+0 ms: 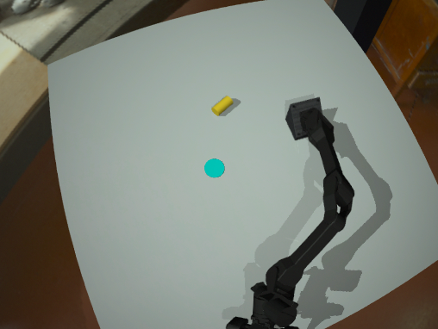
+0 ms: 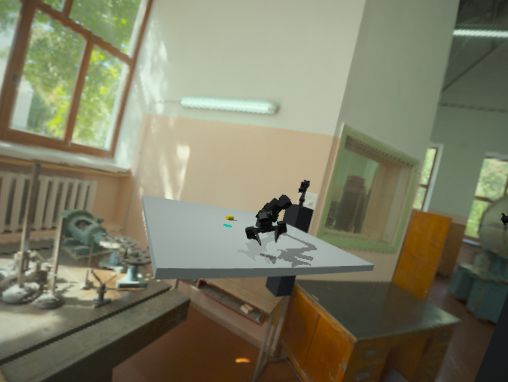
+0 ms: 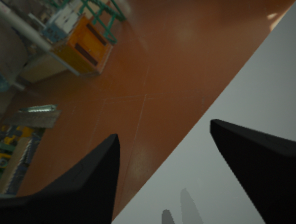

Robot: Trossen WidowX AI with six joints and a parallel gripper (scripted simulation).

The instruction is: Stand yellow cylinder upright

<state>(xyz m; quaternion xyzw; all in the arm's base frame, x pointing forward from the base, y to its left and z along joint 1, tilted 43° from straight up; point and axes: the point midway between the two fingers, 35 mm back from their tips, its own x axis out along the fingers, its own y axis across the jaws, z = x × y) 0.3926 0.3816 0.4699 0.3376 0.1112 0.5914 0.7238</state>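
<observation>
Yellow cylinder [image 1: 222,105] lies on its side on the desk [image 1: 129,215], well apart from the cyan circle [image 1: 214,168]. The gripper [image 3: 165,150], partly open and empty, hangs at the desk's edge; a careless approach could roll the cylinder away.

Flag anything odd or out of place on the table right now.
Nothing damaged or spilled. The yellow cylinder lies on its side, apart from the cyan circle. The gripper is open and empty at the table's edge, far from both.
</observation>
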